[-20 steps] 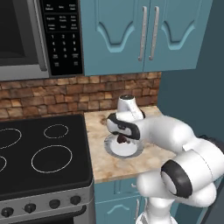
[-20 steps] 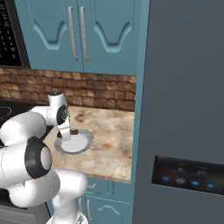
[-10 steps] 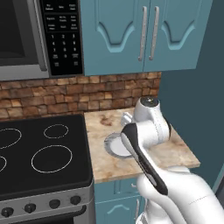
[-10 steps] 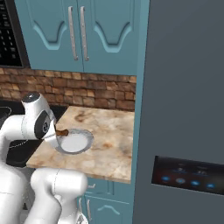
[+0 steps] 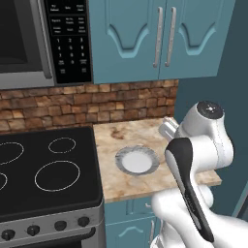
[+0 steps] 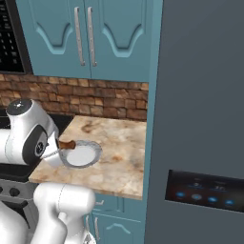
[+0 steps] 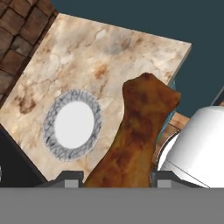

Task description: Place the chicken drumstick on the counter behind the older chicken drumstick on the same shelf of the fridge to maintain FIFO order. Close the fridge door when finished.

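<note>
Left of the plate (image 5: 137, 160), a black stovetop (image 5: 46, 169) runs out of the left base view, its far burners cut by the edge; above it, a microwave (image 5: 43, 41) is likewise cropped. The plate, white with a mottled grey rim, sits bare on the counter (image 5: 121, 138), in front of a brick backsplash (image 5: 87, 104). Just above the plate's far-left rim in the right base view, a brown tip of the chicken drumstick (image 6: 66, 143) pokes out from behind the white arm, which hides the rest. The hand view shows the drumstick (image 7: 138, 135) clamped between the gripper (image 7: 117, 178) tips, its lower end cut off at the frame's bottom, held clear above the counter, right of the plate. Right of the plate and counter stands the fridge (image 6: 205, 119), closed; its blue-lit panel (image 6: 205, 192) is too blurred to read.
</note>
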Controlling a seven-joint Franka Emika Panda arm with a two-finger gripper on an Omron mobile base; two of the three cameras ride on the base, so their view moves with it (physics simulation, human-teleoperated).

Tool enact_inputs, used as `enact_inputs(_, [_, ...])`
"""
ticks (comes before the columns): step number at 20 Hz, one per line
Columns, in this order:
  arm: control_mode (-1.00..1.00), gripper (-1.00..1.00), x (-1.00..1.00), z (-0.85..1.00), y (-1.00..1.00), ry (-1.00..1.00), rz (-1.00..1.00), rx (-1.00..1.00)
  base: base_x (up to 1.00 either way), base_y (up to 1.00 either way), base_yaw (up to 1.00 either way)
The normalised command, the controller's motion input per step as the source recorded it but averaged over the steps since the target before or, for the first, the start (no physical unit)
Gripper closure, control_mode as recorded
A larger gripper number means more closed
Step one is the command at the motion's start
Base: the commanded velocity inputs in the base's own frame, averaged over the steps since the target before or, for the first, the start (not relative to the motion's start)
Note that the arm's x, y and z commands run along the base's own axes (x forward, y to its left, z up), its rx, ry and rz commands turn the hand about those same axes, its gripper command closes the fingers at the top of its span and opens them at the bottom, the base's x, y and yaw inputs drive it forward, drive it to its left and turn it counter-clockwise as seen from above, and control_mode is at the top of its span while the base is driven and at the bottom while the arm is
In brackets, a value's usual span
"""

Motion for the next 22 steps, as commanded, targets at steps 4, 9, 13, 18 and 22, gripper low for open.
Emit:
enact_inputs(4, [-1.00,1.00,-0.12,0.07,-0.05,0.00,0.00,0.00,0.00,0.00,0.00])
enact_inputs(9, [-1.00,1.00,0.00,0.00,0.00,0.00,0.00,0.00,0.00,0.00,0.00])
enact_inputs(13, [-1.00,1.00,0.00,0.00,0.00,0.00,-0.01,0.00,0.00,0.00,0.00])
enact_inputs(18, [1.00,1.00,-0.21,-0.01,0.00,-0.02,-0.02,0.00,-0.15,0.00,-0.01])
enact_inputs(22, [1.00,1.00,0.00,0.00,0.00,0.00,0.00,0.00,-0.98,0.00,-0.11])
